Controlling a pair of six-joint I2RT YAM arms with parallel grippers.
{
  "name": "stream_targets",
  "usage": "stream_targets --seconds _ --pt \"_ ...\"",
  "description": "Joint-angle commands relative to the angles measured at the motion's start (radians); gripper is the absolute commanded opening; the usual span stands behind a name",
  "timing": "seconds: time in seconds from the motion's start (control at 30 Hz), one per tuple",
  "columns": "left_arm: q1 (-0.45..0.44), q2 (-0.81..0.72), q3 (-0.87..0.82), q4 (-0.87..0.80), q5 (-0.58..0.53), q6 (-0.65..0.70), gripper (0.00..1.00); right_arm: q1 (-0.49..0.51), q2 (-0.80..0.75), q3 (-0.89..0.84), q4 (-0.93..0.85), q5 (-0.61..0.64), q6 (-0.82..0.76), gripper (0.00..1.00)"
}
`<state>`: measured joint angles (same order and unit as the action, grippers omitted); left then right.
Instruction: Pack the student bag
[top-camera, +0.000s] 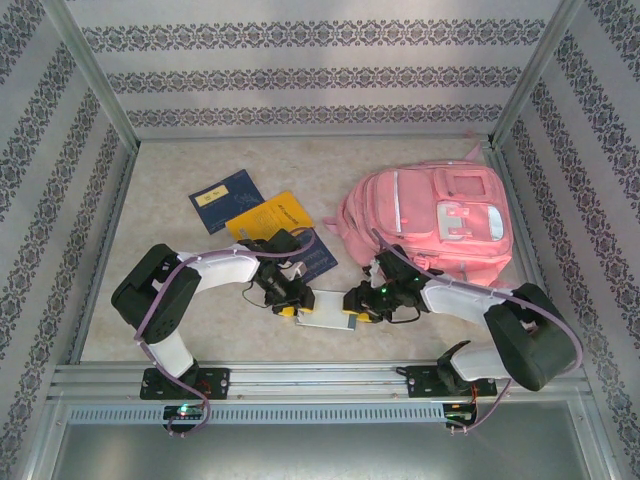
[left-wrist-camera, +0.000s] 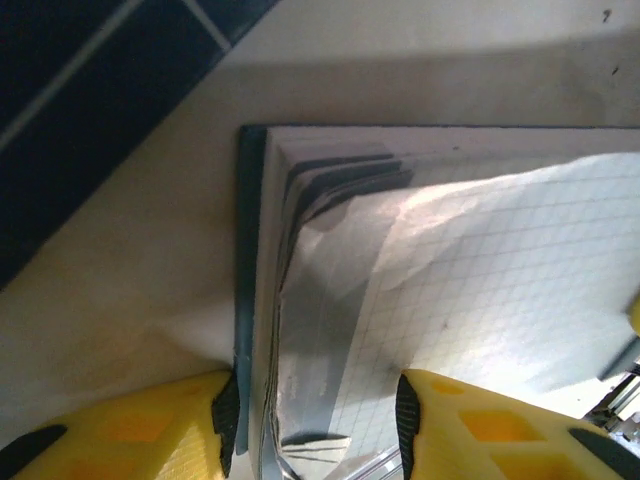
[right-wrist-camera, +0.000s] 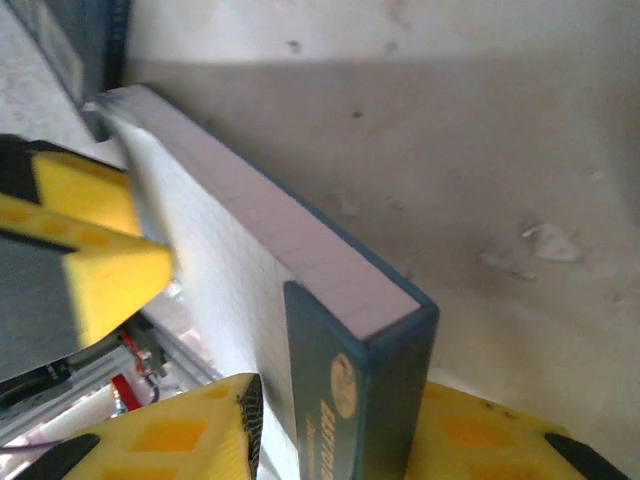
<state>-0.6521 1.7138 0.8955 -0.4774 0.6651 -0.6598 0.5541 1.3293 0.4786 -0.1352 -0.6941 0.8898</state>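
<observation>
Student bag (top-camera: 430, 225), a large pink fabric backpack, lay just beyond the right gripper (top-camera: 358, 300), with a dark blue and a yellow booklet beyond the left gripper (top-camera: 285, 300).

Left wrist: half-open jaws straddled a corner of the dark-covered grid-paper notebook (left-wrist-camera: 480, 270); whether they gripped it was unclear.

Right wrist: narrow jaws clamped its spine, open tabletop ahead.

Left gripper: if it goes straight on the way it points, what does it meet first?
The notebook: its grid pages already lie between the left gripper's fingers; depth beyond them is unclear.
</observation>
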Motion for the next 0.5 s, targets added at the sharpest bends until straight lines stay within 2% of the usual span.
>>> stream_targets --seconds 0.0,0.13,0.33,0.4,0.47 --pt "-0.032 0.062 -0.021 0.123 0.075 0.008 0.46 0.006 -0.089 0.023 0.014 -0.062 0.023 0.38" --pt "-0.032 0.058 -0.023 0.125 0.078 0.012 0.45 0.004 -0.132 0.005 0.017 -0.052 0.052 0.37" --pt "-0.032 0.047 -0.023 0.145 0.098 0.007 0.47 0.03 -0.016 0.023 0.095 -0.042 0.058 0.35" --pt "-0.03 0.034 -0.034 0.167 0.107 -0.009 0.48 0.047 0.031 0.051 0.095 -0.04 0.047 0.27" --pt "-0.024 0.011 -0.041 0.161 0.098 -0.011 0.51 0.045 0.042 0.088 0.043 -0.031 0.026 0.14"
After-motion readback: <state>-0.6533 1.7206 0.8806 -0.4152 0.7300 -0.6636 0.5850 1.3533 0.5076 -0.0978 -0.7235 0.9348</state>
